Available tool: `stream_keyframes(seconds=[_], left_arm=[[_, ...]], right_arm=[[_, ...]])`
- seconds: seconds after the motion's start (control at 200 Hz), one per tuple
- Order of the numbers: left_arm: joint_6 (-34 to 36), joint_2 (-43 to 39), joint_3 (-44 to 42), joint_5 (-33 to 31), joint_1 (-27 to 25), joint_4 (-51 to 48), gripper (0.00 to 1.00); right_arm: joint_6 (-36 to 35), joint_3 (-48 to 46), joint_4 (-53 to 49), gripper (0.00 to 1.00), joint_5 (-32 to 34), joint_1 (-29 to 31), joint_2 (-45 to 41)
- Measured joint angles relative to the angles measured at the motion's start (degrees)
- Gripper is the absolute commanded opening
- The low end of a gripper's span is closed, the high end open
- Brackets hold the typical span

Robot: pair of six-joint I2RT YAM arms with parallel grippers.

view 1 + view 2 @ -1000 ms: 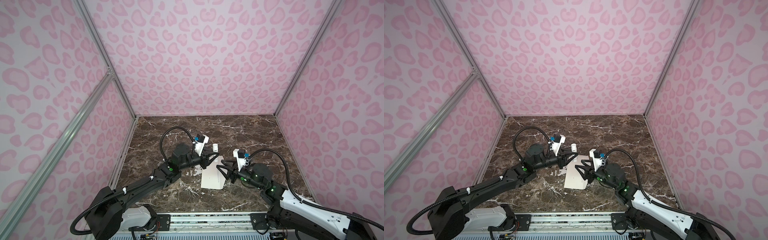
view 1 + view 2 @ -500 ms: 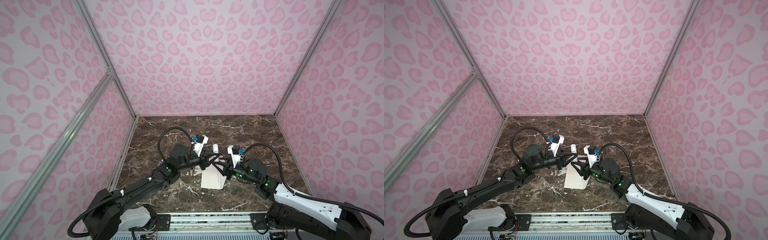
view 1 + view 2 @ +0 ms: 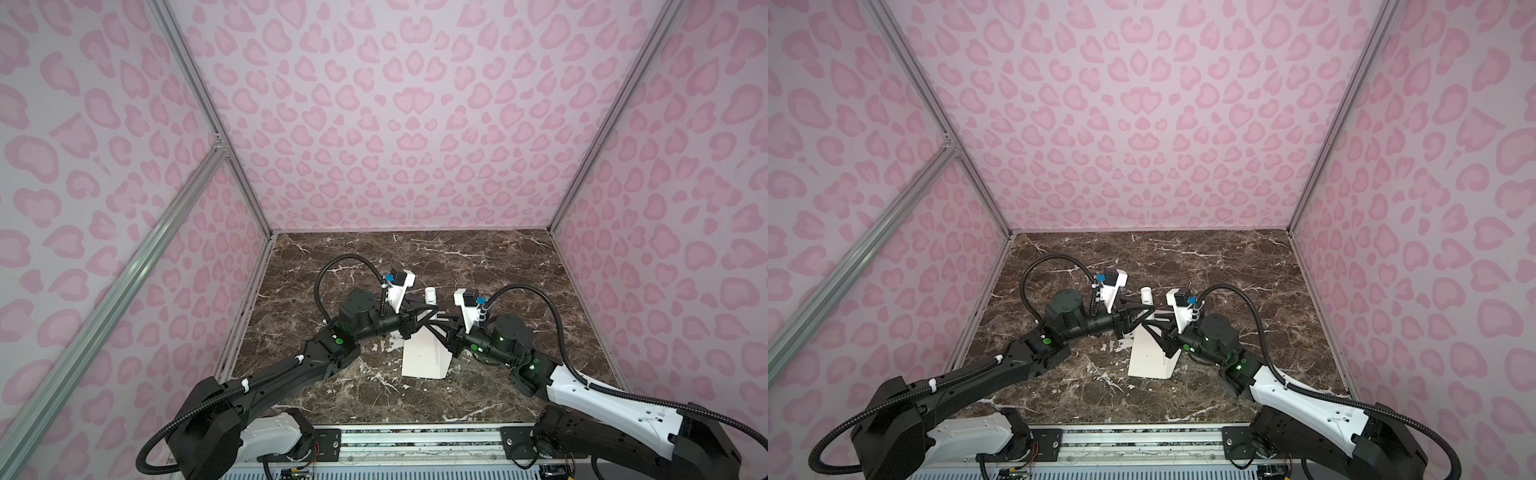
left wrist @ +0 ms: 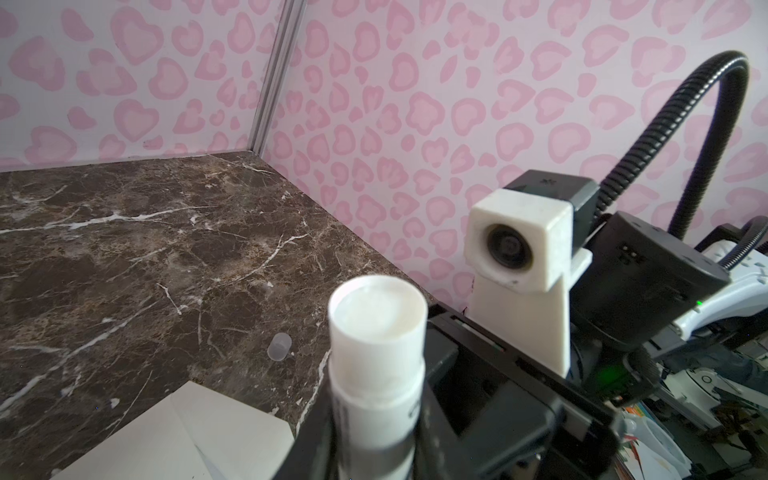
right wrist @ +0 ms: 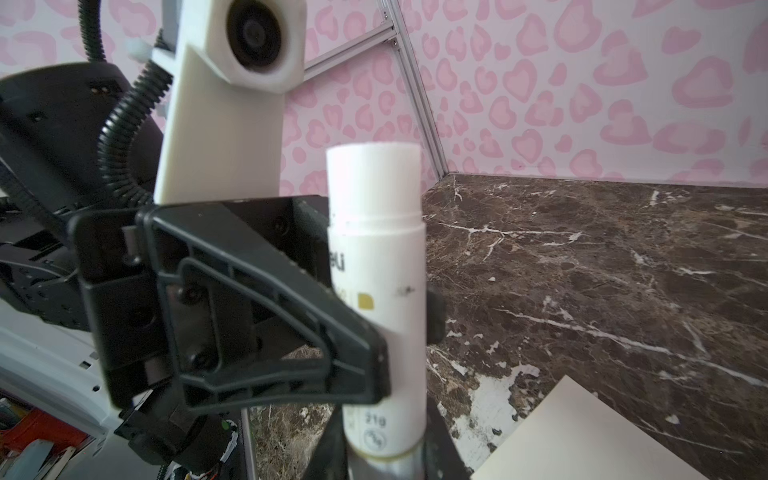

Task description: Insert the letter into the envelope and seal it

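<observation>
Dark brown marble forms the counter, which is enclosed by pink heart-patterned walls. Nearest on it, in both top views, the envelope is laid flat, its long side running away from the near edge; whether its flap is folded shut cannot be told. The letter is nowhere to be seen and is judged to be inside the envelope already. Above the envelope's far end an uncapped glue stick is held upright between the two arms. Its middle is clamped by the left hand, and its lower end is seated between the jaws of the right hand, with no gap visible there. Farther off, a small translucent cap lies on the bare counter. The sealing step is judged to be in hand: the stick is either being passed across or having its base turned. Next, one firm grip is called for before the other is released. The glue end must then be tipped down onto the flap's edge while the envelope is kept from sliding.
</observation>
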Motion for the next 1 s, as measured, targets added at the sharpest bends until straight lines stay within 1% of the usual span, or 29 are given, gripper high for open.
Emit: stream_keyframes(seconds=[0.11,0.19,0.38,0.58,0.685,0.815,1.0], left_arm=[[-0.48,-0.50,-0.66,-4.00,-1.27,0.85,0.09],[-0.48,-0.61,-0.72,-7.56,-2.58,1.20,0.08],[-0.52,-0.59,-0.72,-15.76,-5.44,1.51,0.07],[-2.08,0.04,-0.74,-21.49,-7.23,2.71,0.07],[-2.58,0.35,-0.74,-24.00,-7.82,3.15,0.07],[-3.74,0.44,-1.11,-25.92,-8.11,4.00,0.06],[-3.93,0.13,-1.38,-26.51,-8.28,3.89,0.07]], right_arm=[[-0.96,1.38,-2.54,0.14,3.87,1.55,0.02],[-1.77,2.32,-4.11,0.14,8.33,3.32,0.04],[-4.02,4.50,-6.86,0.13,23.19,9.79,1.20],[-6.56,6.60,-7.30,0.12,39.10,16.44,4.13],[-7.89,7.98,-7.82,0.12,45.33,18.91,6.05],[-8.90,9.33,-8.37,0.14,49.79,20.65,7.91],[-9.44,9.40,-9.05,0.16,50.45,21.07,7.91]])
